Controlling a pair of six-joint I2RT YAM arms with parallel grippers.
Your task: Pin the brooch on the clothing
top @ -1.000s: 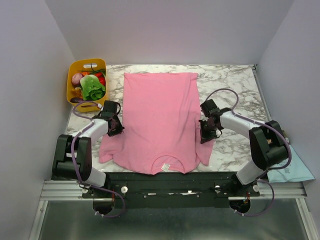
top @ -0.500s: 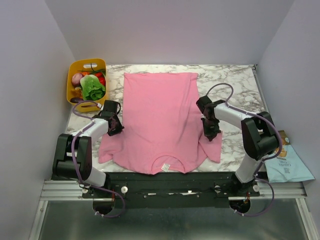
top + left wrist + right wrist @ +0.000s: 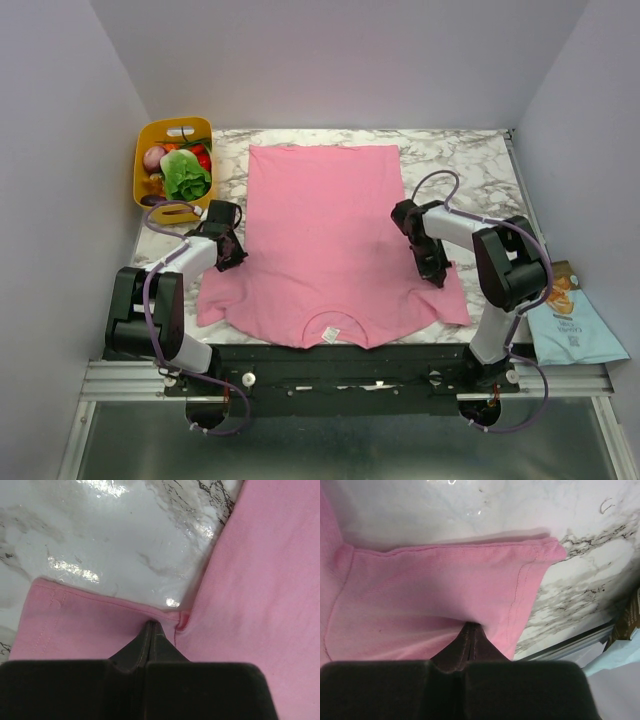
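Swinging toward the near right corner, the right arm [image 3: 462, 228] has drawn the right sleeve [image 3: 447, 300] of the pink short-sleeved T-shirt [image 3: 320, 220] out of its fold, so it now lies spread flat on the white marble-patterned worktop [image 3: 480, 170]. The left arm [image 3: 190, 258] has not shifted. Both pairs of jaws are closed. The right jaws meet on the sleeve cloth near its hem and seem to pinch it. The left jaws meet at the left armpit seam, where the cloth puckers; whether they nip a fold I cannot tell. This looks like the laying-out step, before any pinning. Next, I judge, the sleeve must be let go and the small round brooch found and picked up. That brooch shows in no view, so its place is unknown; it may lie under cloth or an arm. At the right edge, a light blue snack bag [image 3: 572, 330] lies whole in view by the wall.
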